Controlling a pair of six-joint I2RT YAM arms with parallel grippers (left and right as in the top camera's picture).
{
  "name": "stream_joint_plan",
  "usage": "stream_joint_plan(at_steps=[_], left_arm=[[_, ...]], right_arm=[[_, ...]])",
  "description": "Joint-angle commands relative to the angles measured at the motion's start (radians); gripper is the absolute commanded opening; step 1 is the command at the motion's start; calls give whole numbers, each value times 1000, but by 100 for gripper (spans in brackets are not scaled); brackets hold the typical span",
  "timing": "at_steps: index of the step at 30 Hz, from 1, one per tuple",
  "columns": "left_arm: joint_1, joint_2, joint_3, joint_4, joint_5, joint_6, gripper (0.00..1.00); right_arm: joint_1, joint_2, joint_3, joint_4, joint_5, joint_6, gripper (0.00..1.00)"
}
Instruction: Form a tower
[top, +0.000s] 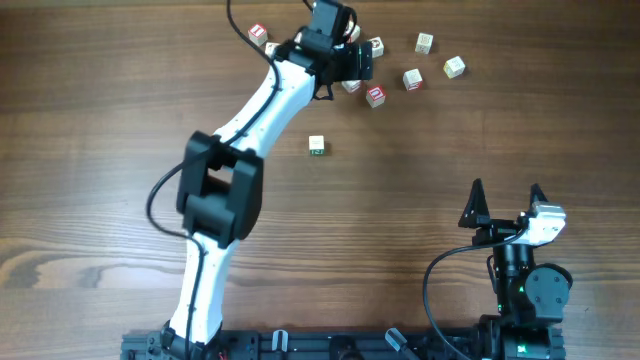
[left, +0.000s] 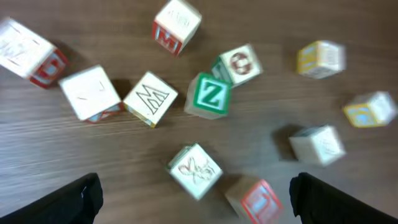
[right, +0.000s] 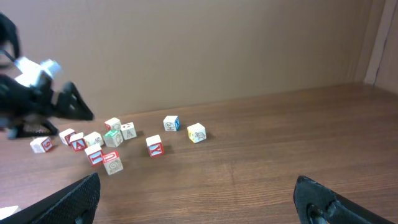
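Note:
A lone pale cube with green print (top: 317, 146) stands apart at mid-table. From straight above I cannot tell whether it is a tower or a single cube. My left gripper (top: 352, 62) (left: 199, 202) hovers open over the loose letter cubes at the back and holds nothing. Under it lie a scribble-printed cube (left: 196, 171) and a red-printed cube (left: 258, 200). A green Z cube (left: 211, 94) sits just beyond them. My right gripper (top: 505, 198) (right: 199, 199) stands open and empty at the front right, over bare wood.
Several loose letter cubes are scattered at the back: a red one (top: 376, 96), pale ones (top: 425, 42) (top: 455, 67), another (top: 258, 33) left of the arm. The left arm (top: 220, 190) runs diagonally across the table's left half.

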Motion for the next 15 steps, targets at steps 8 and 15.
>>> stream_joint_plan(at_steps=[8, 15], left_arm=[[-8, 184, 5, 87, -10, -106, 71], [-7, 157, 8, 24, -23, -62, 31]], right_arm=[[-6, -6, 0, 2, -19, -18, 100], [-6, -6, -1, 2, -19, -18, 100]])
